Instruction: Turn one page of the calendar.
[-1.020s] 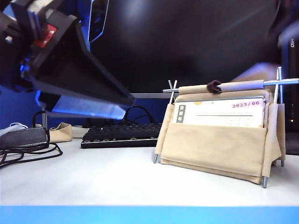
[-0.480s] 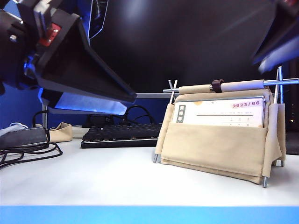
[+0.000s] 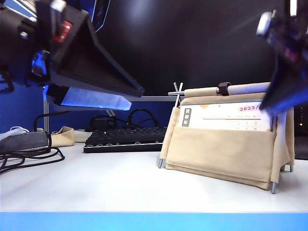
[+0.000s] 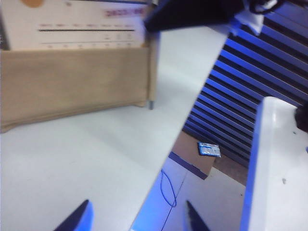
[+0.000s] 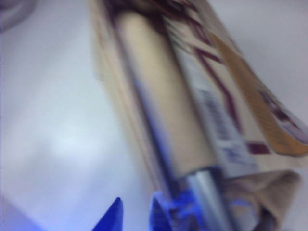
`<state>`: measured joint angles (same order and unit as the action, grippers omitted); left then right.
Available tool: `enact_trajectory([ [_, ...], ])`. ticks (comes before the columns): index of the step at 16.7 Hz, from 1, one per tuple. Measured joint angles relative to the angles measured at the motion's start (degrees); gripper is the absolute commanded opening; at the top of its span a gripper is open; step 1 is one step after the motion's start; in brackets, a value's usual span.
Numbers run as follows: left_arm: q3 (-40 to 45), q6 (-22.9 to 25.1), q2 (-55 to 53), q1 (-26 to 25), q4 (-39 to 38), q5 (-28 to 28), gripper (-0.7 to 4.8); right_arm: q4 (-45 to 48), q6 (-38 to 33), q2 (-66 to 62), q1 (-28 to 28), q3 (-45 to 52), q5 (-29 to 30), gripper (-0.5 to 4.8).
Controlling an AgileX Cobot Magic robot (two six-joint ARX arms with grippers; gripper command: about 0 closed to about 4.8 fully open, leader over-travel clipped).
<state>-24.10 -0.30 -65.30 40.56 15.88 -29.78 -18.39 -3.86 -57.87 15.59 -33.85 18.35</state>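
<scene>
Nearest the exterior camera, the white table (image 3: 120, 185) lies bare in front; on it, toward the right, stands the calendar (image 3: 226, 144), its beige pouch hung on the thin silver rod frame with the small dark strap (image 3: 222, 88) on the top bar. The front sheet shows a date beginning "2023/", the last digits hidden by the right gripper (image 3: 281, 98), so which month faces out cannot be read here. In the right wrist view (image 5: 134, 216) the blue fingertips stand close together with a narrow gap, nothing between them, hanging just beside the end of the top bar; behind that bar a sheet with tan picture and brown lettering lies over the back. The left gripper (image 3: 132, 96) hovers high and well apart from the calendar, jaws wide apart and empty, as its wrist view (image 4: 137, 219) shows. Farther back are a black keyboard (image 3: 125, 138), cables and a dark monitor (image 3: 192, 43). I judge the turn still under way; what seems left is to bring the page over before both arms clear away
</scene>
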Motion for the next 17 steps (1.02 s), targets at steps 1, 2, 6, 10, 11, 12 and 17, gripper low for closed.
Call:
enact_trajectory([
  [1, 0.0, -0.6, 0.0, 0.0, 0.2, 0.4, 2.46, 2.3, 0.3, -2.0, 0.0, 0.0, -2.2, 0.8],
  [2, 0.0, -0.9, 0.0, 0.0, 0.3, 0.5, 2.46, 4.7, 0.4, -3.4, 0.0, 0.0, -4.4, 0.8],
  [6, 0.0, -2.1, 0.0, 0.0, 0.7, 0.5, 2.46, 12.6, 0.8, -8.2, -0.8, 0.0, -10.7, 0.8],
  [10, 0.0, -2.1, 0.0, 0.0, 0.7, 0.5, 2.46, 16.9, 0.9, -11.0, -7.7, 0.0, -11.7, 0.81],
  [11, 0.0, -2.1, 0.0, 0.0, 0.9, 0.5, 2.46, 17.5, 0.9, -11.4, -10.0, 0.0, -11.5, 0.86],
  [12, 0.0, -2.1, 0.0, 0.0, 1.3, 0.5, 2.46, 17.7, 0.9, -11.2, -12.8, 0.0, -8.5, 0.86],
  [17, 0.0, -2.1, 0.0, 0.0, 3.5, 2.1, 2.46, 15.0, 0.3, 1.1, -17.8, 0.0, 5.0, 0.86],
])
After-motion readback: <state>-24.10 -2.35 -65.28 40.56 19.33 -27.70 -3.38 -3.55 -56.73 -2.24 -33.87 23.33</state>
